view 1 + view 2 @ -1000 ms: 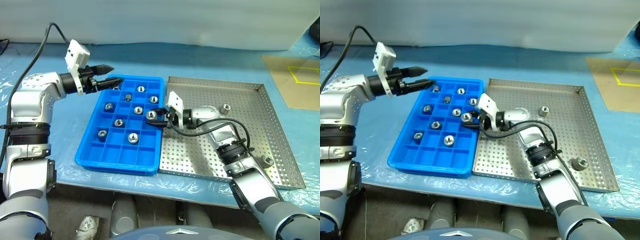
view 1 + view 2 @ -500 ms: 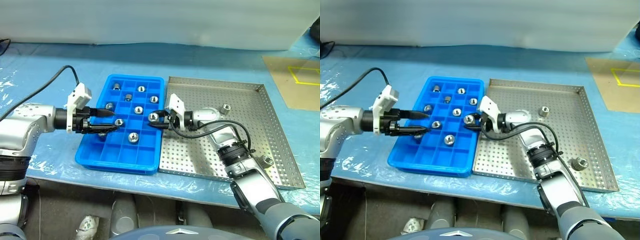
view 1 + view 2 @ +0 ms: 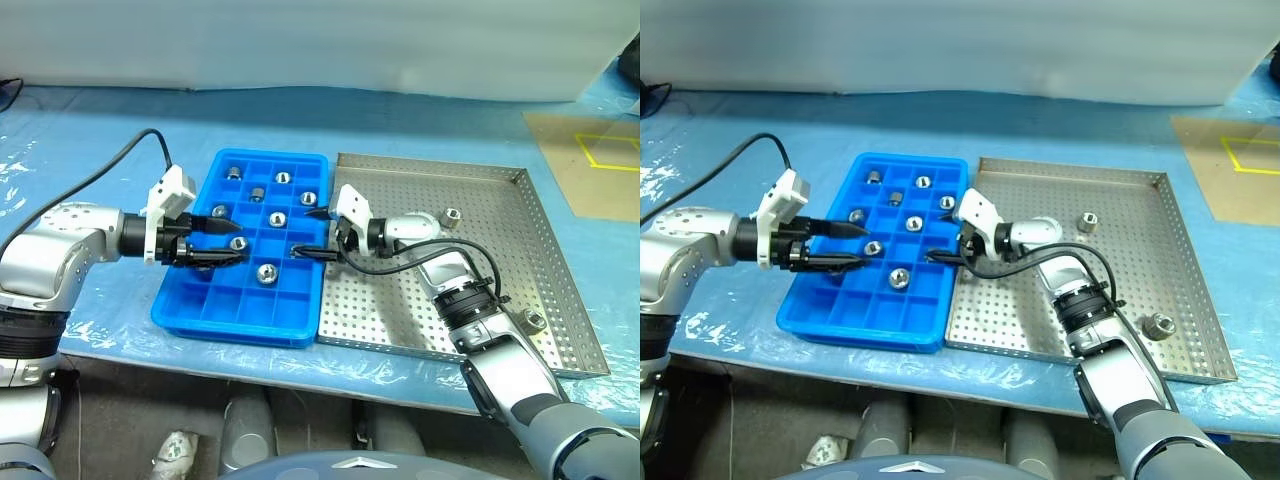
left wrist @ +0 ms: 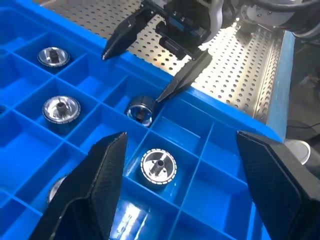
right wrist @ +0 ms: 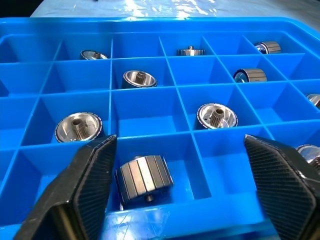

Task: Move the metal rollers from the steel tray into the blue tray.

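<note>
Lying on its side in an edge cell of the blue tray (image 3: 240, 300), a metal roller (image 5: 144, 179) is flanked by the right gripper (image 3: 312, 232), fingers spread wide, empty; the left gripper (image 3: 226, 241) is held open above rollers nearby.

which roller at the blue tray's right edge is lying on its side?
The silver-grey metal roller in the blue plastic tray's cell between the open right pincer fingertips; most others stand on end.

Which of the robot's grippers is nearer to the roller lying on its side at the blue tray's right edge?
Right. The right gripper stands open directly over that roller, one fingertip beside it. The left gripper, also open, hovers over the blue tray's left side, several cells away.
</note>
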Controlling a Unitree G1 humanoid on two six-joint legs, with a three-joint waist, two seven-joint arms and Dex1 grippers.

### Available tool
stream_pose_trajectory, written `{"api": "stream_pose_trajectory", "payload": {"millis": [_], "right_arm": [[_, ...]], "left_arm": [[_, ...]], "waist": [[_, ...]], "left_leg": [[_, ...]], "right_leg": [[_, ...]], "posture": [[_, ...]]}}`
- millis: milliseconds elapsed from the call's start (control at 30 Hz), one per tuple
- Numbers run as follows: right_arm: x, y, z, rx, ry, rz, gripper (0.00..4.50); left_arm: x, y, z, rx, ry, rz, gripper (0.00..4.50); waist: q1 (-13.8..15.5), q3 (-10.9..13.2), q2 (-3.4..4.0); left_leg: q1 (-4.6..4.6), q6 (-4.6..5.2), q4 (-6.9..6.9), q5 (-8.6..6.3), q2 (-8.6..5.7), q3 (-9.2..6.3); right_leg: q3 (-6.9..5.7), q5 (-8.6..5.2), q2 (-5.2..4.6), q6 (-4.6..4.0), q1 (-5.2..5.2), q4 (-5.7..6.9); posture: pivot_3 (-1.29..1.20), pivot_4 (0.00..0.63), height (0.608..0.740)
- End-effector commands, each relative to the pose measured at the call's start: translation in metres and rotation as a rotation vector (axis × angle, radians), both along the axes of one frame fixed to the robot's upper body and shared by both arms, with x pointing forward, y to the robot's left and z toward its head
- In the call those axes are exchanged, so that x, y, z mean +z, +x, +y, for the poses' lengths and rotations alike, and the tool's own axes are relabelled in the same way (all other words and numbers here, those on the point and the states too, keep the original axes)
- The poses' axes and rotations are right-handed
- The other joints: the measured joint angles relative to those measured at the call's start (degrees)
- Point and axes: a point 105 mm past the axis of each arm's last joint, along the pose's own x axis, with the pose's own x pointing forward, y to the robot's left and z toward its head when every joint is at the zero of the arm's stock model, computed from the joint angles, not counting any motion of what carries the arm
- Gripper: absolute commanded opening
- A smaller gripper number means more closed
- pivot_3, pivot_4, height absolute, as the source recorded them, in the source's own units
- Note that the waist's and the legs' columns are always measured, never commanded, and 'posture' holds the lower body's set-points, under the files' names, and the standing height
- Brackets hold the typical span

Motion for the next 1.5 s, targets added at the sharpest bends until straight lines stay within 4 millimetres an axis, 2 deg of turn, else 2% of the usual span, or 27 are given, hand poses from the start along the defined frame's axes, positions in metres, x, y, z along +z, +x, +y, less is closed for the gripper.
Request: {"api": "stream_pose_trajectory", "payload": {"millis": [33,167,267,333,467,600,733,1067,1133,1267,1500], "right_arm": [[0.027,0.002,-0.018,-0.039,0.052,-0.060,4.19],[0.038,0.008,-0.051,-0.129,0.036,-0.084,4.19],[0.038,0.016,-0.079,-0.234,0.017,-0.098,4.19],[0.038,0.019,-0.095,-0.301,0.015,-0.106,4.19],[0.035,0.015,-0.124,-0.429,0.022,-0.119,4.19],[0.033,0.003,-0.142,-0.507,0.023,-0.127,4.19],[0.036,-0.014,-0.173,-0.623,0.004,-0.142,4.19],[0.039,-0.092,-0.257,-0.920,-0.087,-0.091,4.19],[0.038,-0.105,-0.264,-0.961,-0.102,-0.078,4.19],[0.021,-0.125,-0.268,-1.006,-0.121,-0.017,4.19],[-0.006,-0.126,-0.264,-1.019,-0.120,0.054,4.19]], "left_arm": [[0.027,0.012,-0.001,-0.016,-0.018,-0.104,3.66],[0.045,0.035,0.003,-0.012,-0.016,-0.162,3.66],[0.053,0.051,-0.003,-0.041,-0.018,-0.187,3.66],[0.055,0.058,-0.014,-0.079,-0.029,-0.192,3.66],[0.053,0.069,-0.048,-0.197,-0.047,-0.200,3.66],[0.056,0.077,-0.076,-0.272,-0.072,-0.212,3.66],[0.054,0.074,-0.105,-0.380,-0.084,-0.206,3.66],[0.024,0.045,-0.170,-0.653,-0.103,-0.138,3.66],[0.020,0.040,-0.180,-0.687,-0.107,-0.128,3.66],[0.014,0.032,-0.195,-0.741,-0.123,-0.113,3.66],[0.012,0.024,-0.204,-0.777,-0.154,-0.091,3.66]], "waist": [[0.0,0.0,0.00],[-0.2,0.0,-0.01],[-0.4,0.0,-0.01],[-0.6,0.0,-0.02],[-0.6,0.0,-0.02],[-1.4,0.0,-0.03],[-2.3,0.0,-0.03],[-4.4,-0.1,0.06],[-5.2,-0.1,0.06],[-7.1,-0.1,0.06],[-9.9,-0.1,0.11]], "left_leg": [[-0.02,-0.02,0.00,0.01,-0.01,0.00],[0.02,-0.06,0.03,0.05,-0.03,-0.01],[0.04,-0.06,0.05,0.05,-0.03,-0.01],[0.05,-0.06,0.07,0.05,-0.05,-0.01],[0.04,-0.02,0.08,0.04,-0.06,0.00],[0.00,0.23,0.21,-0.08,-0.05,-0.01],[-0.02,0.49,0.39,-0.25,-0.07,0.03],[0.18,1.07,0.45,-0.59,-0.11,0.34],[0.25,1.19,0.49,-0.67,-0.11,0.40],[0.41,1.26,0.47,-0.72,-0.12,0.49],[0.43,1.32,0.53,-0.76,-0.18,0.55]], "right_leg": [[0.01,0.00,0.00,0.00,0.00,0.01],[0.07,0.00,0.02,0.01,0.04,0.01],[0.10,0.01,0.05,0.01,0.08,0.00],[0.11,0.01,0.05,0.01,0.09,0.00],[0.12,0.01,0.07,0.01,0.09,0.01],[0.20,0.03,0.12,0.03,0.09,0.01],[0.21,0.03,0.11,0.03,0.16,-0.07],[0.36,0.04,0.01,0.06,0.51,-0.60],[0.38,0.05,-0.02,0.07,0.62,-0.72],[0.45,0.05,-0.03,0.11,0.75,-0.87],[0.57,0.05,-0.03,0.21,0.74,-0.91]], "posture": [[0.05,0.150,0.740],[-0.03,0.150,0.740],[-0.09,0.150,0.740],[-0.12,0.150,0.740],[-0.21,0.150,0.740],[-0.29,0.150,0.740],[-0.36,0.150,0.740],[-0.55,0.150,0.740],[-0.59,0.150,0.740],[-0.62,0.150,0.740],[-0.61,0.150,0.740]]}}
